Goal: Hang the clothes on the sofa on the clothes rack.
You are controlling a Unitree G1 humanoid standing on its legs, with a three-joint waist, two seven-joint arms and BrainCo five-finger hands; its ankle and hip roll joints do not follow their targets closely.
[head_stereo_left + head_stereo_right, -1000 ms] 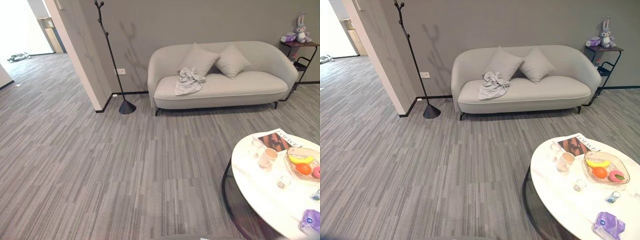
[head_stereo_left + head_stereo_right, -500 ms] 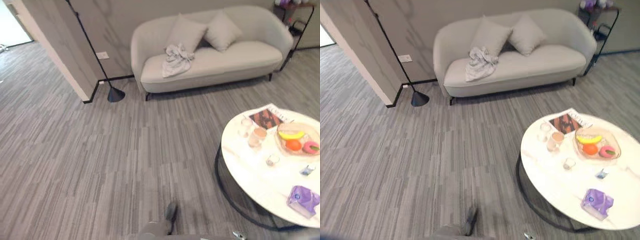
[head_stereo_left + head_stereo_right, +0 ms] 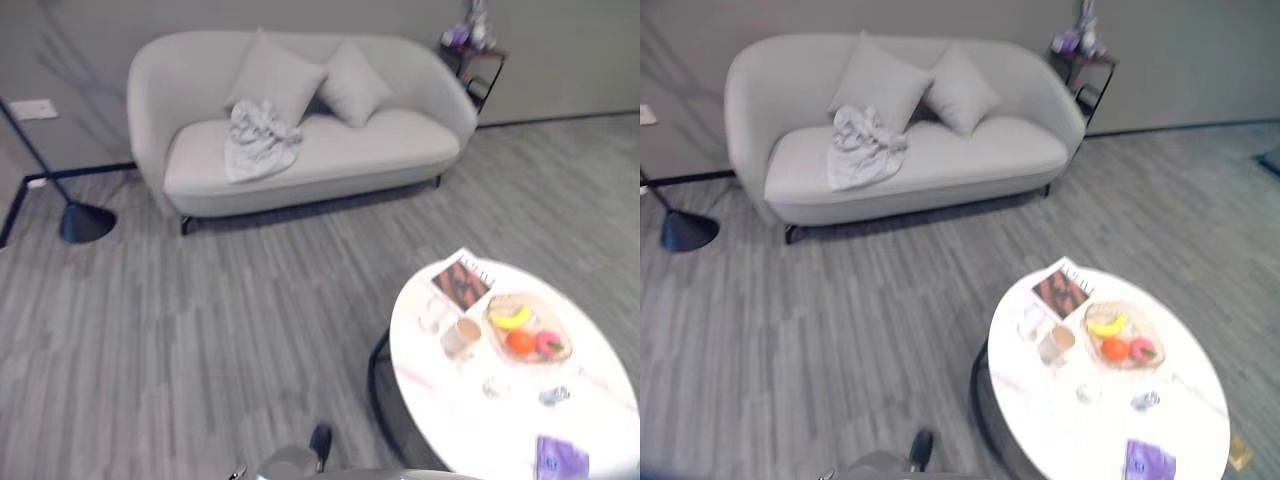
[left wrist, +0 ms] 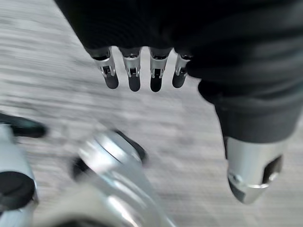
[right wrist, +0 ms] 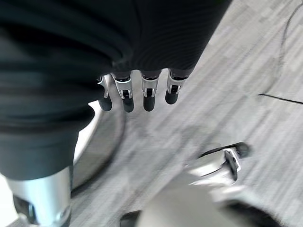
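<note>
A wide strip of bare floor (image 3: 200,320) lay open all the way up to the sofa (image 3: 300,150), while the round white counter (image 3: 450,400) with its cups and fruit bowl (image 3: 527,330) blocked the right side, and the rack's dark base (image 3: 85,222) stood left of the sofa.

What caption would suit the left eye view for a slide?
Crumpled grey garment lying on the sofa, clothes rack base beside it, round white table in the foreground.

Left hand (image 4: 142,71) is hanging over the floor, silver dark-tipped fingers relaxed, holding nothing. Right hand (image 5: 137,90) likewise is hanging slack and empty.
</note>
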